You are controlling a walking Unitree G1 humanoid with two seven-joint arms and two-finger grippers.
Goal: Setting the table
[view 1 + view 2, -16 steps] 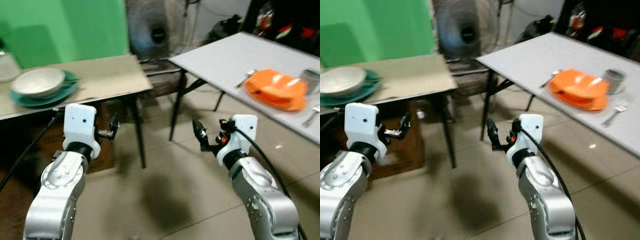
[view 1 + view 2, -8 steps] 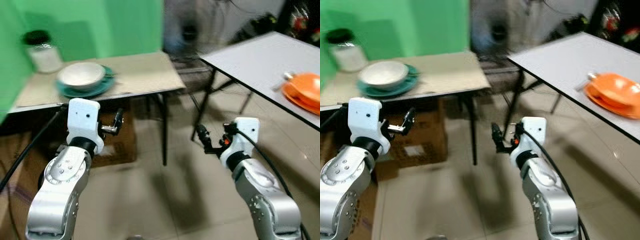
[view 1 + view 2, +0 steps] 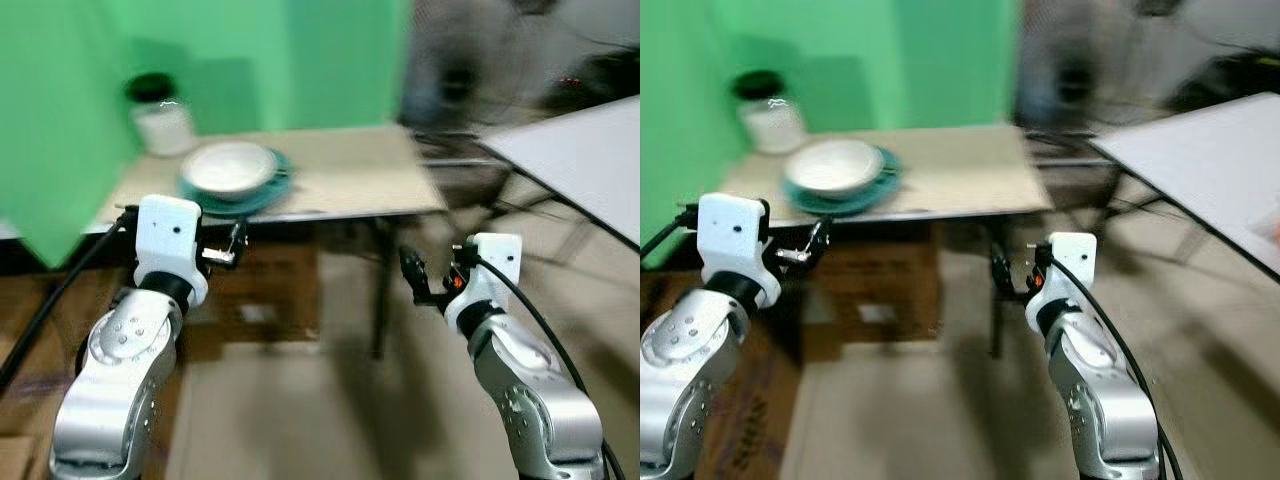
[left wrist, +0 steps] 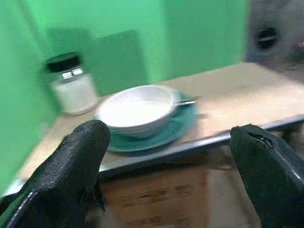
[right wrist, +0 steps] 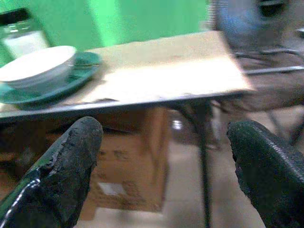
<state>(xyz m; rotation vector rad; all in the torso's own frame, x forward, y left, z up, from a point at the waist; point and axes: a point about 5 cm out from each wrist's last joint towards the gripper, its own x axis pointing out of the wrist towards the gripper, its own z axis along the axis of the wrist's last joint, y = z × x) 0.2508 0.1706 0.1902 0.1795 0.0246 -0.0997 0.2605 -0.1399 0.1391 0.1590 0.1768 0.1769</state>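
Jar (image 3: 160, 115) upper left, then white bowl (image 3: 228, 166) on teal plate (image 3: 263, 192), untouched on the tan table (image 3: 350, 175). Left gripper (image 3: 234, 243) and right gripper (image 3: 412, 280), mid-frame, spread wide, empty. Fetching looks not yet begun.

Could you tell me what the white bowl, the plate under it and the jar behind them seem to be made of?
The white bowl looks like glazed ceramic: smooth, opaque, faintly glossy. The teal plate under it has a similar sheen, so ceramic or melamine; blur leaves that open. The jar appears to be clear glass, with bright glints and white contents showing through, under a black lid, probably plastic.
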